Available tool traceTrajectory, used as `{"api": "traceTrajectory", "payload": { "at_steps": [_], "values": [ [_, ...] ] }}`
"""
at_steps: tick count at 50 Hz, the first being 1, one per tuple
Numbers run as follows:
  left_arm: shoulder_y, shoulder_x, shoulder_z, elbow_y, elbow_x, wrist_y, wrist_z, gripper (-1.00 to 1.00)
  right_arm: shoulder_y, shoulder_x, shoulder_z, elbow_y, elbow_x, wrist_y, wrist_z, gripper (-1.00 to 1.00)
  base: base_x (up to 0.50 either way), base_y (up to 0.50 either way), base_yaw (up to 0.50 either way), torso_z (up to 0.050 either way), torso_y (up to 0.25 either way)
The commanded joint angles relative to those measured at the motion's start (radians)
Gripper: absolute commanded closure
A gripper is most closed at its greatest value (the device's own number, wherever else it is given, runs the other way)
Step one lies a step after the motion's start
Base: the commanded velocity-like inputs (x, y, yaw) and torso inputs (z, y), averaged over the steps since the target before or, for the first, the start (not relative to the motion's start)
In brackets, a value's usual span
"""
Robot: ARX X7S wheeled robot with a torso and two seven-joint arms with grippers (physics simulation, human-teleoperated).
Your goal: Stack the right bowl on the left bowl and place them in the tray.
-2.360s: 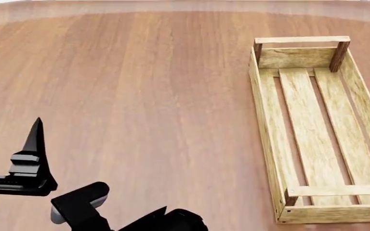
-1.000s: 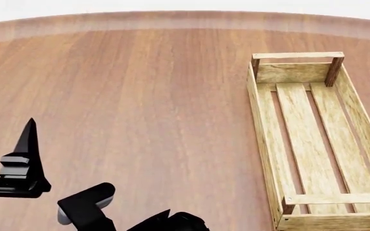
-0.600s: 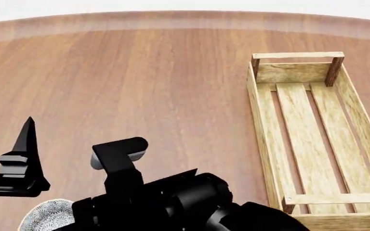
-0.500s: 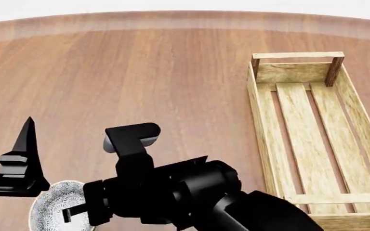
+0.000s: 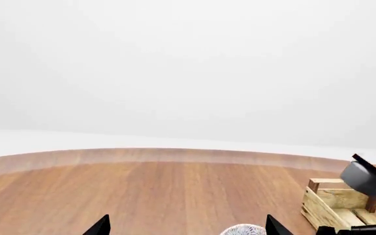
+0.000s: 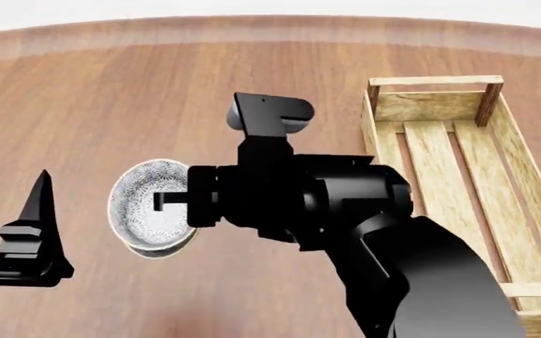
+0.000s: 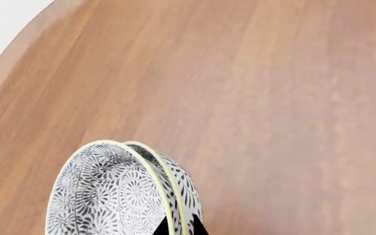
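Note:
Two grey patterned bowls (image 7: pixel 119 196) sit nested one inside the other, tipped on edge and lifted above the table. My right gripper (image 7: pixel 178 229) is shut on their two yellowish rims, one fingertip on each side. In the head view the stacked bowls (image 6: pixel 144 208) hang left of my right gripper (image 6: pixel 175 203), out in the middle of the table. The tray (image 6: pixel 376 162), a long light-wood crate, lies empty to the right. My left gripper (image 6: pixel 36 232) hovers low at the left, open, fingertips wide apart (image 5: pixel 186 230). The left wrist view catches a bowl edge (image 5: pixel 244 230) and a tray corner (image 5: pixel 332 203).
The round wooden table (image 6: pixel 158 91) curves away at its far edge. My bulky black right arm (image 6: pixel 383 239) covers the tray's near left side. The right arm's camera housing (image 5: pixel 364 178) shows in front of the tray in the left wrist view.
My right arm has come up from the bottom of the head view, carrying the bowls up and to the right, toward the middle of the table. The left gripper has stayed put.

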Motion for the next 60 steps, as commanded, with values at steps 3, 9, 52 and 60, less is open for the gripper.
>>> {"api": "traceTrajectory", "payload": {
  "at_steps": [3, 9, 52, 60],
  "values": [
    [0.000, -0.003, 0.004, -0.003, 0.000, 0.004, -0.002, -1.00, 0.082, -0.001, -0.003, 0.124, 0.101, 0.014, -0.026, 1.00, 0.00, 0.00, 0.00, 0.000, 0.000],
    [0.001, -0.003, 0.009, -0.007, 0.002, 0.009, -0.001, -1.00, 0.110, 0.029, -0.184, 0.125, 0.313, -0.026, -0.007, 1.00, 0.00, 0.00, 0.00, 0.000, 0.000],
    [-0.005, -0.010, 0.031, -0.025, 0.007, 0.021, -0.007, -1.00, 0.227, 0.275, -0.877, 0.125, 1.217, -0.107, 0.079, 1.00, 0.00, 0.00, 0.00, 0.000, 0.001],
    [-0.006, -0.007, 0.041, -0.034, 0.012, 0.027, -0.005, -1.00, 0.199, 0.333, -0.809, 0.125, 1.223, -0.122, 0.114, 1.00, 0.00, 0.00, 0.00, 0.002, 0.000]
  ]
}}
